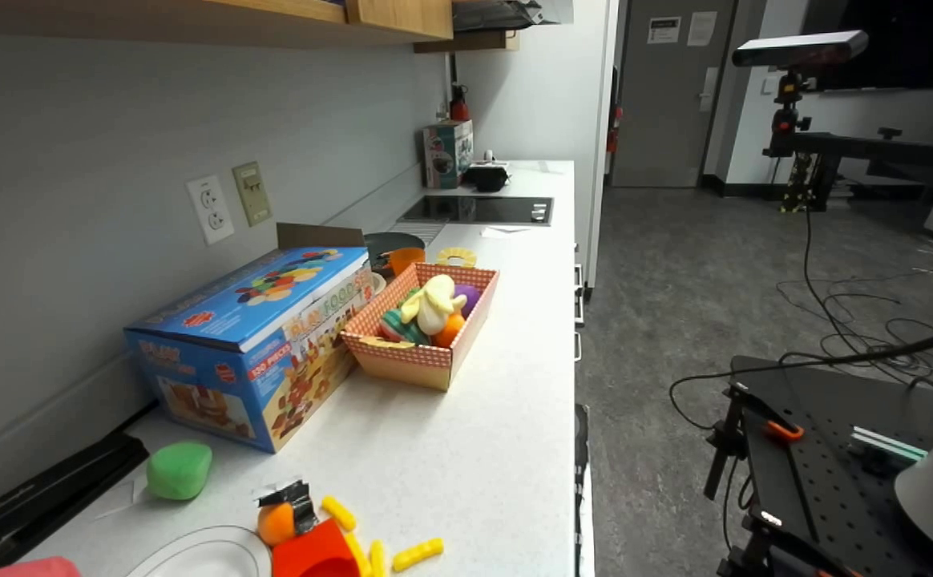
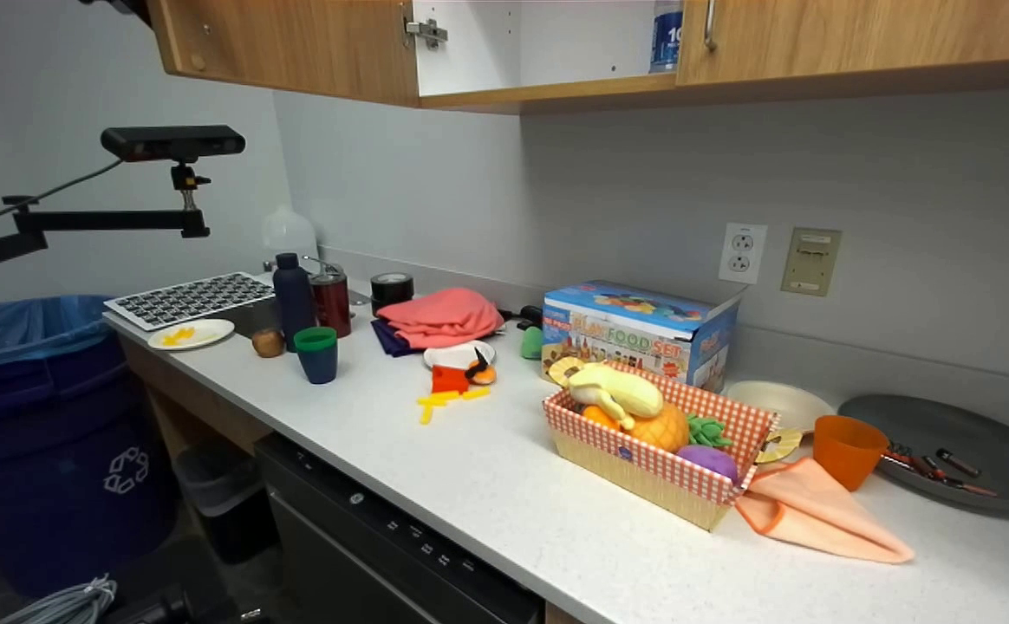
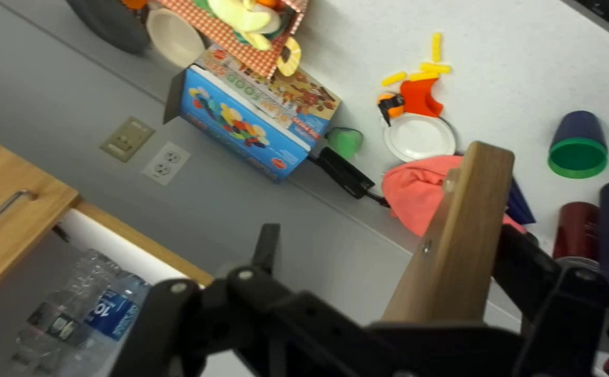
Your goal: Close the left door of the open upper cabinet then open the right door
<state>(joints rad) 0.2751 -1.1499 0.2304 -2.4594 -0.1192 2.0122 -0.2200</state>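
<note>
Our gripper point(image 3: 389, 236) has jaws spread wide, left door point(image 3: 474, 230) btwn them nr its free edge; if we push off-angle, prob slips off, door won't close.

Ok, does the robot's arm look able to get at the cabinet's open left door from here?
Likely yes: in the wrist view the open left door appears between the parted jaws, with nothing seen blocking the way, though contact isn't clear.

Exterior views faced along the countertop point(image 1: 506, 417) and obliquely toward the wall point(image 2: 435, 199); the wrist view, near the left cabinet door point(image 3: 466, 235), downward; all shared the play-food box point(image 1: 246, 336).
</note>
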